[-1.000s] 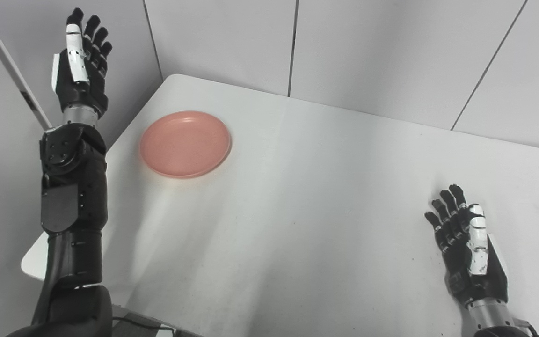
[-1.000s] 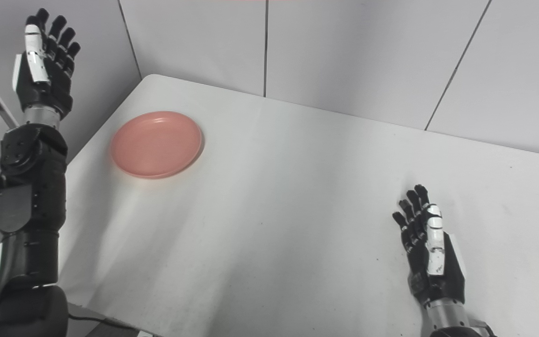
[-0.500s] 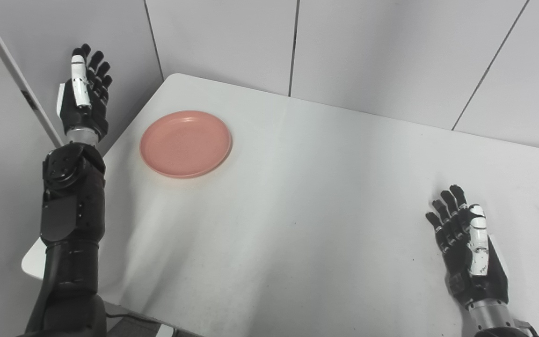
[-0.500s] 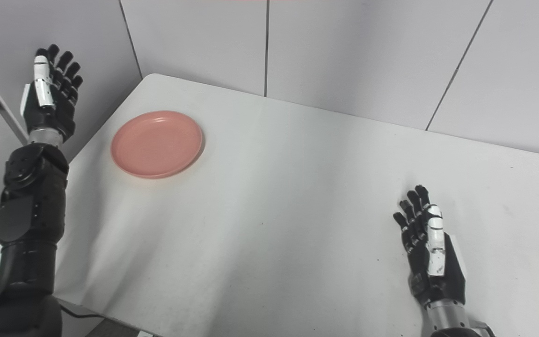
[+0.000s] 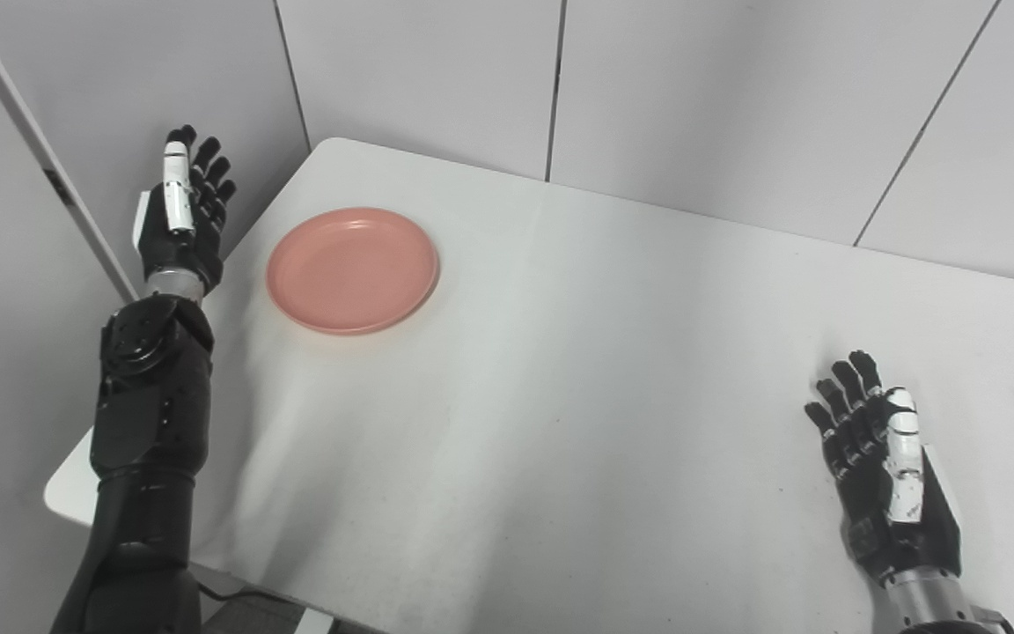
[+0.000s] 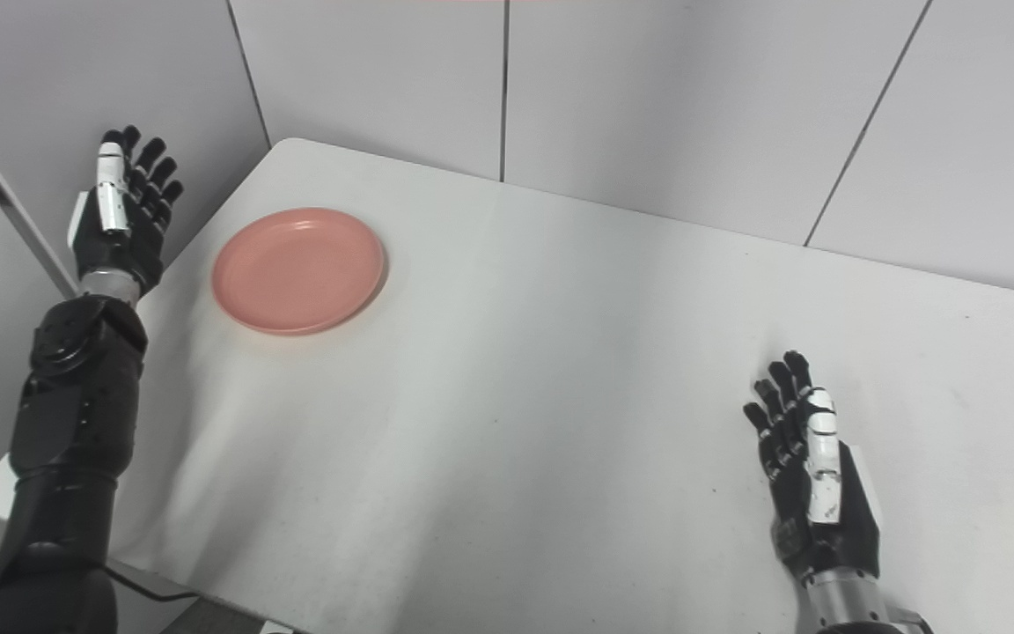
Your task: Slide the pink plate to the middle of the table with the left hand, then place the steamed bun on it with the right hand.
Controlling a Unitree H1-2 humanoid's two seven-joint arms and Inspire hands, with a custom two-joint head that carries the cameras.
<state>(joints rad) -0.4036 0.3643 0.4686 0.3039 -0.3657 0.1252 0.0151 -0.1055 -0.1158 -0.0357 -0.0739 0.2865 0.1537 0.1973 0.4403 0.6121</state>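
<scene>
Left eye view | left hand [image 5: 180,220] spread, empty, just left of pink plate [image 5: 352,269] | push rightward toward counter [image 5: 577,370] middle | right hand [image 5: 881,475] spread, idle

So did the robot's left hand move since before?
Yes. The left hand has come down and toward the round pink plate, which stayed put near the white table's far left corner.
</scene>
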